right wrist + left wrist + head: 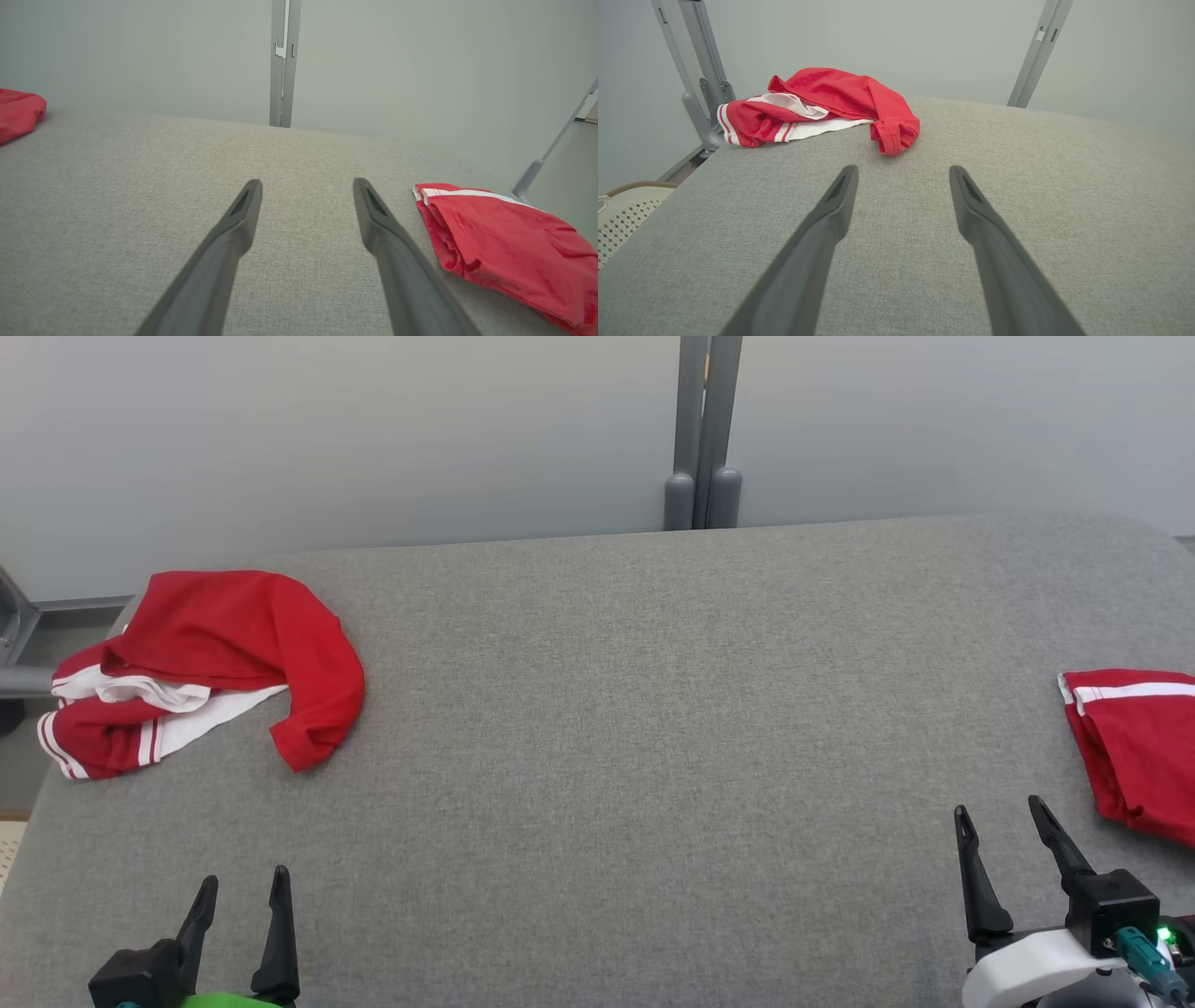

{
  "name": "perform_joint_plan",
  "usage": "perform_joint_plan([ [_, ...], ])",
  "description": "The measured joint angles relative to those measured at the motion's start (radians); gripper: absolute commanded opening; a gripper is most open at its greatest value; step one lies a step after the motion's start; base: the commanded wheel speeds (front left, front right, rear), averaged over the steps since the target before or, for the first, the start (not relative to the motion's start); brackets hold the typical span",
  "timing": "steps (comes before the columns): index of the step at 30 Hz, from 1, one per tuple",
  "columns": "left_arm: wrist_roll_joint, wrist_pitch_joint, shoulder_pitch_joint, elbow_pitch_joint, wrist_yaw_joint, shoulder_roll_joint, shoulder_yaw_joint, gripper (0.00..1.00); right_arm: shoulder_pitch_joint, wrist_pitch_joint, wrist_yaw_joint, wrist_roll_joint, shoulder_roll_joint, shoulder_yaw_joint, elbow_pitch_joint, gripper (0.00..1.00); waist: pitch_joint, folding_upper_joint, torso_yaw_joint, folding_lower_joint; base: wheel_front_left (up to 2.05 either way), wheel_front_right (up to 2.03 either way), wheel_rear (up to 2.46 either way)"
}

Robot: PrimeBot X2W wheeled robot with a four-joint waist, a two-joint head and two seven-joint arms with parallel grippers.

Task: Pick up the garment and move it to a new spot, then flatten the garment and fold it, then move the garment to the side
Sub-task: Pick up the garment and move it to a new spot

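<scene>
The crumpled garment (224,635), red with white stripes, lay at the far left corner of the grey surface (653,709), its striped part reaching the left edge. A folded garment (1139,747) of the same red sat at the right edge. The broad middle between them offered open room. The left tool (245,875) and right tool (998,806) hovered by the near edge, both released and holding nothing. The right one was near the folded cloth.

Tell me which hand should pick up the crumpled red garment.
Left. The crumpled garment lies on the table's left, ahead of the open left hand; the right hand is far across, beside the folded garment.
</scene>
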Motion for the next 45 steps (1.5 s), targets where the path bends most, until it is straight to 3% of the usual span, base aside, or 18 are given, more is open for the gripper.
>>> perform_joint_plan([
  [7, 0.006, 0.000, -0.002, -0.006, -0.001, -0.003, 0.001, 1.00, -0.005, 0.000, 0.000, 0.000, 0.008, 0.017, -0.007, 1.00, 0.001, 0.0000, 0.020, 0.0000, 0.00, 0.00, 0.00],
  [13, 0.005, -0.001, -0.004, -0.017, -0.002, -0.003, -0.010, 1.00, -0.010, 0.000, 0.000, 0.008, 0.014, 0.023, -0.014, 1.00, 0.003, 0.0000, 0.078, 0.0000, 0.00, 0.00, 0.00],
  [23, -0.002, -0.001, -0.022, -0.015, -0.002, -0.004, 0.002, 1.00, -0.056, 0.000, 0.000, 0.008, 0.017, 0.054, -0.016, 1.00, 0.017, 0.0000, 0.278, 0.0000, 0.00, 0.00, 0.00],
  [32, -0.005, -0.001, 0.003, -0.068, -0.002, -0.051, 0.111, 1.00, -0.152, 0.000, 0.000, 0.012, -0.027, 0.136, 0.026, 1.00, 0.044, 0.0000, 0.433, 0.0000, 0.00, 0.00, 0.00],
  [38, 0.003, -0.001, 0.006, -0.075, -0.002, -0.065, 0.108, 1.00, -0.152, 0.000, 0.000, 0.021, -0.035, 0.129, 0.030, 1.00, 0.062, 0.0000, 0.462, 0.0000, 0.00, 0.00, 0.00],
  [45, -0.027, 0.007, -0.107, 0.045, -0.002, -0.059, -0.041, 1.00, -0.110, 0.000, 0.000, 0.007, -0.038, 0.092, 0.003, 1.00, 0.062, 0.0000, 0.452, 0.0000, 0.00, 0.00, 0.00],
])
